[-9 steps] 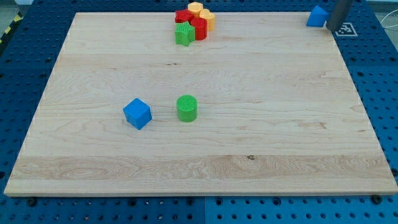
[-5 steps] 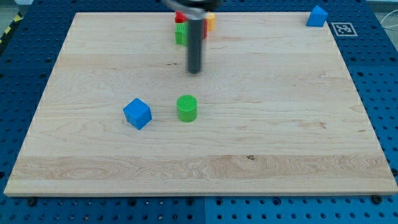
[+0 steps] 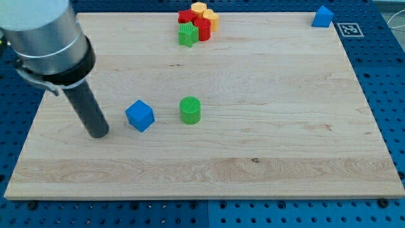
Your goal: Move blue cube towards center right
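Note:
The blue cube [image 3: 140, 115] sits on the wooden board [image 3: 266, 139], left of the middle. My tip [image 3: 99, 133] rests on the board just to the left of the blue cube, a small gap apart from it. A green cylinder [image 3: 190, 109] stands to the right of the cube.
A cluster of red, yellow and green blocks [image 3: 198, 23] lies at the view's top centre. Another blue block [image 3: 323, 16] sits at the top right corner beside a marker tag [image 3: 350, 29]. A blue pegboard surrounds the board.
My rod has swept from the top right corner, across the upper middle, down to the left side of the blue cube. No block has moved.

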`<action>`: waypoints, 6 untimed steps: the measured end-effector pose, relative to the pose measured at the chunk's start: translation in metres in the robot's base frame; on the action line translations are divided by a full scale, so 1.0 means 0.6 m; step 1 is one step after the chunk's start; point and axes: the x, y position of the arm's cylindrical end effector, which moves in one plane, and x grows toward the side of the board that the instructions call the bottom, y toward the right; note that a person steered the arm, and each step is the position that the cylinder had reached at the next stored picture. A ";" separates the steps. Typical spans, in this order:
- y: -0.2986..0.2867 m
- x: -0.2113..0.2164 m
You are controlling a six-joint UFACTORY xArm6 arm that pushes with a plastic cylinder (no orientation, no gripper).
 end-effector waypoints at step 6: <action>0.127 -0.011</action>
